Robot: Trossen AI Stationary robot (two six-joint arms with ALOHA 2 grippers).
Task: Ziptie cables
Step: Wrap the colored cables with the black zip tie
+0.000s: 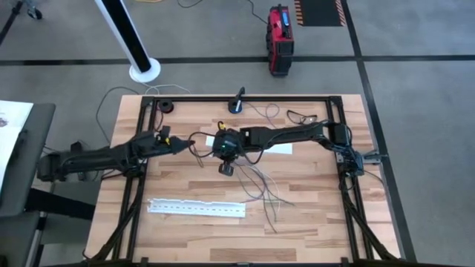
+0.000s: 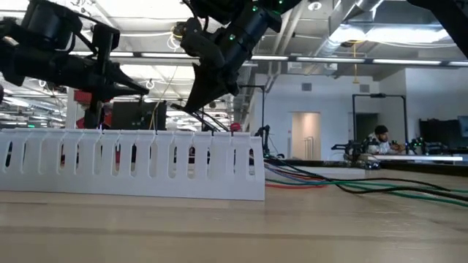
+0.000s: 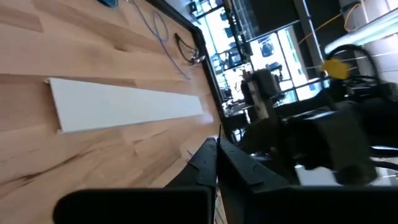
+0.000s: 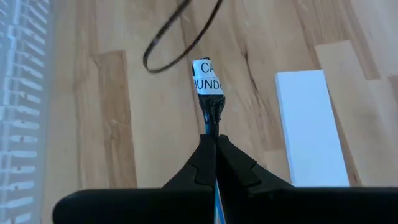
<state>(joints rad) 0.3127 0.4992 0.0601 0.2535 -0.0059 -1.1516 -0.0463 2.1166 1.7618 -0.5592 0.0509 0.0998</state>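
The cables (image 1: pixel 261 185) are a straggly bunch of thin wires fanning out over the wooden table; one end is gathered under a white label (image 4: pixel 205 76). My right gripper (image 4: pixel 215 142) (image 1: pixel 214 144) is shut on that gathered end above the table's middle. My left gripper (image 3: pixel 217 152) (image 1: pixel 190 141) is also shut, just to the left of it and tip to tip with it. A thin dark zip tie loop (image 4: pixel 180 34) hangs in the air just beyond the labelled end. My left gripper pinches a thin dark strip (image 3: pixel 219 129) at its fingertips, coming level from the table's left. Which part of the zip tie this is cannot be told. My right gripper pinches the cable bunch just behind the white label (image 4: pixel 211 115). The fingers slant down toward the table's left and lie along the bunch. The labelled end sticks out past the tips, clear of the table. The loose ends (image 2: pixel 344 183) trail back onto the wood.
A long white perforated strip (image 1: pixel 197 209) stands along the near side. A plain white strip (image 4: pixel 311 124) lies under the right arm. A small blue-black device (image 1: pixel 237 104) with a pale cord sits at the far edge. A dark frame (image 1: pixel 245 97) rims the table.
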